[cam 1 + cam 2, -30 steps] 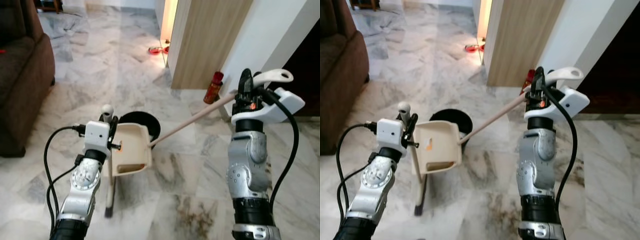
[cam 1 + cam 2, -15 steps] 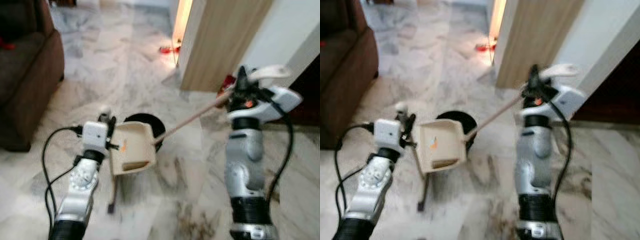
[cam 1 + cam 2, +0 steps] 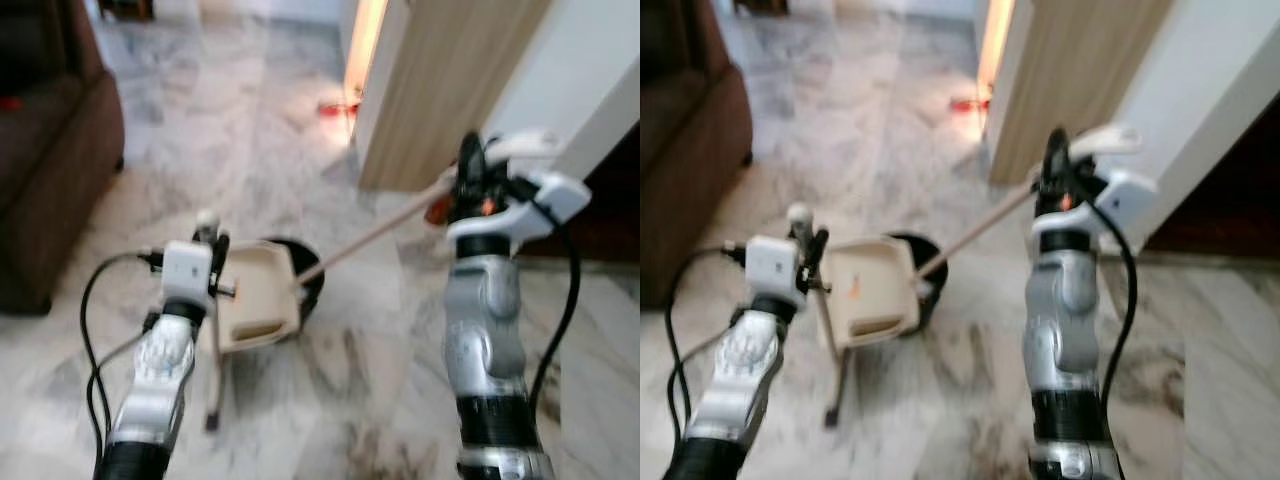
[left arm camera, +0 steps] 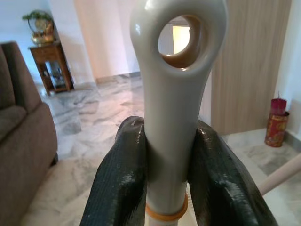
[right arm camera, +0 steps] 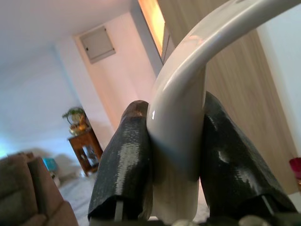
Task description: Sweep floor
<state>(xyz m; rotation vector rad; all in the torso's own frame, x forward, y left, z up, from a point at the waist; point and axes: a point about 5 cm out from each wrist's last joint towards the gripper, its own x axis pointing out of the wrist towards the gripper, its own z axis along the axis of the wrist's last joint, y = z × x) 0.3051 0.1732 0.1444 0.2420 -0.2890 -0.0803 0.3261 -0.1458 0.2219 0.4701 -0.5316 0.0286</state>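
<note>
A: How is the dustpan (image 3: 255, 297) carried?

B: Its upright handle (image 4: 171, 117) is clamped by the left gripper (image 4: 171, 183), so the tray is kept level, low over the marble floor (image 3: 250, 150).

A: And the broom (image 3: 375, 232)?

B: Its curved grip (image 5: 188, 108) is pinched by the right gripper (image 5: 175, 165); the stick is slanted down to the edge of the pan. Beyond, a sofa (image 3: 50, 160) and a wooden door panel (image 3: 440, 90) are noted.

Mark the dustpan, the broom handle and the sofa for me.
dustpan (image 3: 256, 290): left eye view, inside of the cream pan.
broom handle (image 3: 375, 232): left eye view, mid-shaft.
sofa (image 3: 45, 170): left eye view, brown front side.
</note>
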